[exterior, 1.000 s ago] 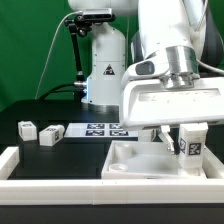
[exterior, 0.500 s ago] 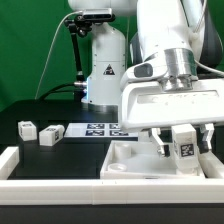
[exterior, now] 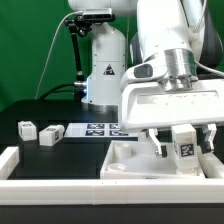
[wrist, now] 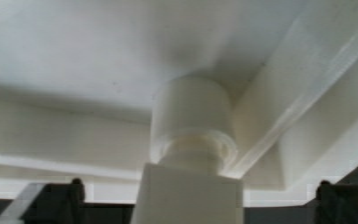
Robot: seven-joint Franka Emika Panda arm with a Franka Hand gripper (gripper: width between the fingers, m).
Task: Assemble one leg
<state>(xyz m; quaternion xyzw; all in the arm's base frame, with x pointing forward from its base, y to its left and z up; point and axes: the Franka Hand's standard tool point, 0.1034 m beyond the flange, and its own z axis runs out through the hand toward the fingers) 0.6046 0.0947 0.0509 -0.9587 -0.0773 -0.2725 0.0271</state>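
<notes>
A white leg (exterior: 187, 146) with a black-and-white tag stands slightly tilted at the near right corner of the white tabletop (exterior: 128, 166). My gripper (exterior: 186, 140) straddles it, open. Its dark fingers (exterior: 161, 141) stand clear of the leg on both sides. In the wrist view the leg (wrist: 195, 190) fills the middle, with its round peg end against the tabletop's (wrist: 87, 60) inner corner. My gripper (wrist: 197, 205) shows gaps between the leg and the fingertips (wrist: 60, 200) on either side.
Two more legs (exterior: 26, 128) (exterior: 48, 134) lie on the black table at the exterior view's left. The marker board (exterior: 100, 129) lies behind the tabletop. A white rail (exterior: 50, 178) runs along the front edge. The robot base (exterior: 105, 70) stands behind.
The fingers have opened off the leg. The leg has dropped slightly and shifted toward the exterior view's left, tilting a little. Nothing but the fingers has moved in the last half second.
</notes>
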